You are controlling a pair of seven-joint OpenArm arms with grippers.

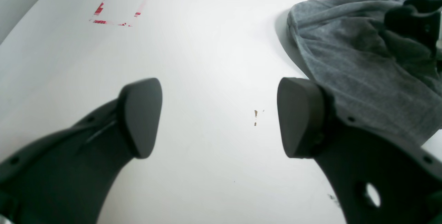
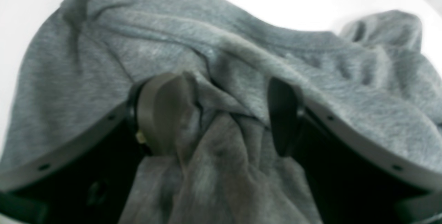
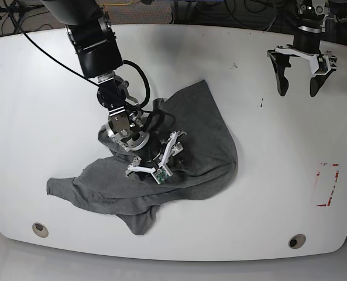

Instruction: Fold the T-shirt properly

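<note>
Base view | right pincer (image 3: 161, 157) wide over crumpled T-shirt (image 3: 205, 126) | left pincer (image 3: 298, 91) wide, empty

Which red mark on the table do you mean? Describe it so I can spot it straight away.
Start at the white table and go to the side where the left pincer hangs open. The mark is a worn red rectangular outline near that edge, apart from the grey T-shirt.
</note>
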